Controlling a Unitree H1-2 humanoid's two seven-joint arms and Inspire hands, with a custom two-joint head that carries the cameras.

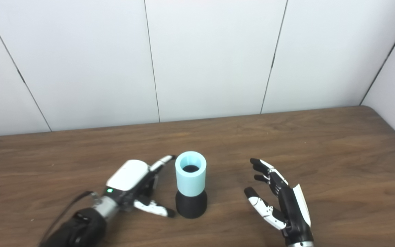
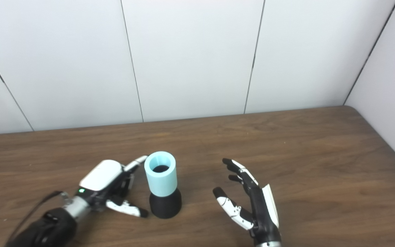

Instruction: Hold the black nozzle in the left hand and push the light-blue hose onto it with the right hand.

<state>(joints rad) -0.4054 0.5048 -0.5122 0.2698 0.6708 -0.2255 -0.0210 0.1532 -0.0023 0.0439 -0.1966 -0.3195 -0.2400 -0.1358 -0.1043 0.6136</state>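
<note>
The light-blue hose (image 1: 190, 173), a short upright tube, sits on top of the black nozzle (image 1: 191, 205), which stands on the wooden table (image 1: 338, 151). My left hand (image 1: 134, 187) lies just left of the pair, fingers spread; its thumb tip reaches close to the nozzle's base and one fingertip points at the hose's rim. It holds nothing. My right hand (image 1: 279, 199) stands open to the right, palm facing the hose, a clear gap away from it.
White wall panels (image 1: 211, 58) close off the back of the table and its right side. The table's rounded corner (image 1: 372, 109) is at the far right.
</note>
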